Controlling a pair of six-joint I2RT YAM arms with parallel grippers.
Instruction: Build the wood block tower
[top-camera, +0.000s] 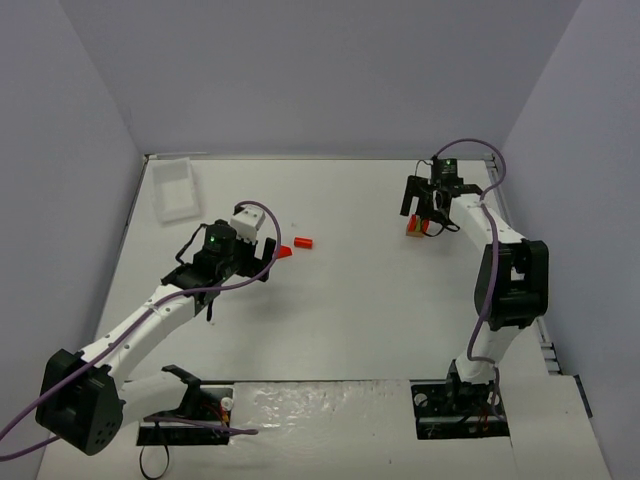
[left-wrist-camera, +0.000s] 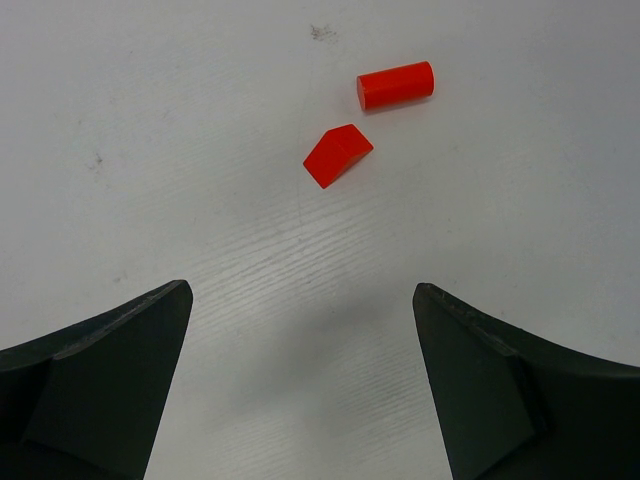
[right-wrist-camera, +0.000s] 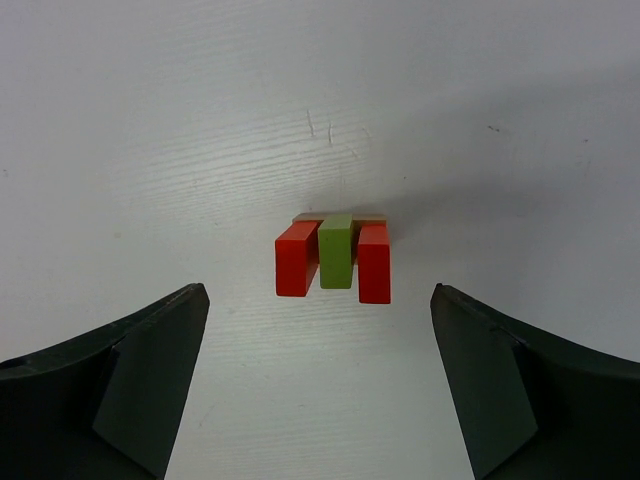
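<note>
The wood block tower (right-wrist-camera: 334, 258) stands as two upright red blocks with a yellow-green stick between them on a tan base; it also shows in the top view (top-camera: 416, 227). My right gripper (right-wrist-camera: 318, 300) hovers open above it, touching nothing. A red cylinder (left-wrist-camera: 396, 85) and a red wedge (left-wrist-camera: 337, 155) lie loose on the table, the cylinder (top-camera: 303, 242) right of the wedge (top-camera: 284, 251) in the top view. My left gripper (left-wrist-camera: 300, 300) is open and empty, just short of the wedge.
A clear white plastic tray (top-camera: 173, 187) sits at the far left corner. Grey walls close the table on three sides. The arm bases stand at the near edge.
</note>
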